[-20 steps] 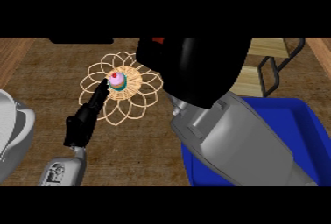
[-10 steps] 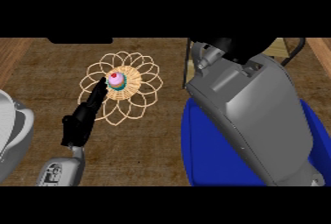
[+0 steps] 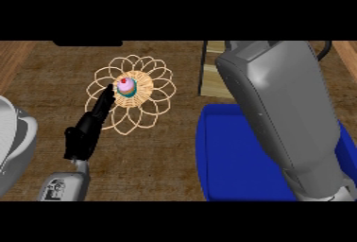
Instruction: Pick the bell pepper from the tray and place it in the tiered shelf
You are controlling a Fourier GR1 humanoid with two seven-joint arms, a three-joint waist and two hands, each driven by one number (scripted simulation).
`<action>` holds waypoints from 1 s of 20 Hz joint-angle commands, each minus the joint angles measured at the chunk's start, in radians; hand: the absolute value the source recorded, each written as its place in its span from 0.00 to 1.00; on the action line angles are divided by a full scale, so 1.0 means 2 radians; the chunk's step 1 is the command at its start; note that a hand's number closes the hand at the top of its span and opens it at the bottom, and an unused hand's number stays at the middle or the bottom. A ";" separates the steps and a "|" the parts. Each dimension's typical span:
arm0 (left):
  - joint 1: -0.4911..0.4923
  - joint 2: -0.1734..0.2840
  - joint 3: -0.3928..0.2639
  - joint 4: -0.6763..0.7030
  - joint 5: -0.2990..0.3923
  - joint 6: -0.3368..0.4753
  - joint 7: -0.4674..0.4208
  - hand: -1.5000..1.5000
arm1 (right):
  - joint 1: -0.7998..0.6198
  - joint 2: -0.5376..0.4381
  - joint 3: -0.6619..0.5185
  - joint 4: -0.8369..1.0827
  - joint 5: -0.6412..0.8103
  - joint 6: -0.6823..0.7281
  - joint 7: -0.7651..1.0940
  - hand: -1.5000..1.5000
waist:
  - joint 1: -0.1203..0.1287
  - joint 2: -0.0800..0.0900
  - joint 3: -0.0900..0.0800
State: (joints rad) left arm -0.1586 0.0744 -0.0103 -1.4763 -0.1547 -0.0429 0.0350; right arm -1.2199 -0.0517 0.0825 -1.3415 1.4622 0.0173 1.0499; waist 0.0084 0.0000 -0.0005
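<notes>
1. The left hand (image 3: 89, 127) is seen low at the left of the head view, over the brown worktop (image 3: 174, 160); its fingers are held straight and together, and nothing is held in it.
2. Its fingertips are pointed up towards a wire flower-shaped trivet (image 3: 130, 99) and lie over the trivet's lower left edge.
3. A small cupcake (image 3: 126, 87) with pink icing and a red top is seen at the trivet's centre, just beside the left fingertips; whether they touch cannot be told.
4. The right forearm (image 3: 286, 113) is stretched from the lower right up to the top edge of the view; the right hand is not shown, so its state cannot be told.
5. A blue tray (image 3: 223, 156) is seen at the lower right, largely covered by the right forearm.
6. The bell pepper is not visible; its place cannot be told.
7. A pale wooden tiered shelf (image 3: 211, 71) is partly seen at the upper right, behind the forearm.
8. A grey-white rounded object (image 3: 14, 142) is cut off by the left edge.
</notes>
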 commanded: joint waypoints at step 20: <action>0.013 0.005 0.005 -0.017 0.003 -0.005 0.001 0.50 | 0.048 -0.043 -0.108 0.145 -0.106 -0.310 -0.177 1.00 | 0.003 0.001 0.000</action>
State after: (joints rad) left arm -0.1706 0.0626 -0.0117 -1.4649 -0.1626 -0.0356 0.0355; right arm -1.1368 -0.1241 -0.1126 -1.0861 1.2938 -0.5351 0.7522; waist 0.0134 0.0036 0.0002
